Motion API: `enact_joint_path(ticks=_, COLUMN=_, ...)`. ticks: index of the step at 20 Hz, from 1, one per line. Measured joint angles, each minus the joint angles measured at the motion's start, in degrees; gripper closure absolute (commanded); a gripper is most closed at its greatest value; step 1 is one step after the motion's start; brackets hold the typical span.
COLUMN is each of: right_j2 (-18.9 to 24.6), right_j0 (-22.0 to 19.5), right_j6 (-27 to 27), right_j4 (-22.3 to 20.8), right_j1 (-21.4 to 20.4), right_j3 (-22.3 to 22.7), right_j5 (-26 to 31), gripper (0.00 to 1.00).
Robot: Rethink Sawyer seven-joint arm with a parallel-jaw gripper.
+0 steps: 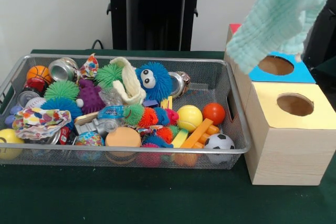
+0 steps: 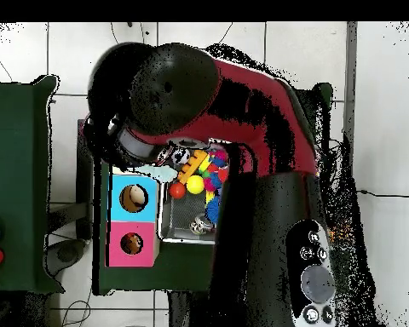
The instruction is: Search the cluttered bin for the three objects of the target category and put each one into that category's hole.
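The mint-green waffle-knit cloth [image 1: 281, 17] hangs in the air at the top right, over the blue-faced box [image 1: 294, 74] and just behind the yellow-faced box's round hole [image 1: 295, 104]. It hangs from above the picture's top edge, so the gripper that holds it is hidden. In the overhead view the arm [image 2: 233, 102] covers the gripper, and a pale bit of the cloth [image 2: 159, 173] shows beside the boxes. The polka-dot cloth [image 1: 39, 121] lies at the bin's [image 1: 131, 151] front left. The cream cloth [image 1: 128, 82] lies in its middle back.
The bin holds spiky rubber balls [image 1: 60, 90], drink cans [image 1: 63, 69], a blue furry toy [image 1: 153, 80], a small football [image 1: 219, 141] and other balls. A red-faced box [image 1: 234, 27] stands behind the blue one. The robot's black pedestal [image 1: 152, 14] is at the back.
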Motion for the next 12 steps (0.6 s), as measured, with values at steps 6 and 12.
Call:
enact_joint_path(ticks=6, right_j2=0.68, right_j0=-2.43, right_j6=-0.56, right_j4=-0.38, right_j1=-1.07, right_j3=3.72, right_j5=-3.73, gripper=1.00)
enact_joint_path(ticks=12, right_j2=2.92, right_j0=-6.85, right_j6=-4.06, right_j4=-3.69, right_j1=-0.06, right_j3=7.20, right_j5=-12.43, gripper=1.00)
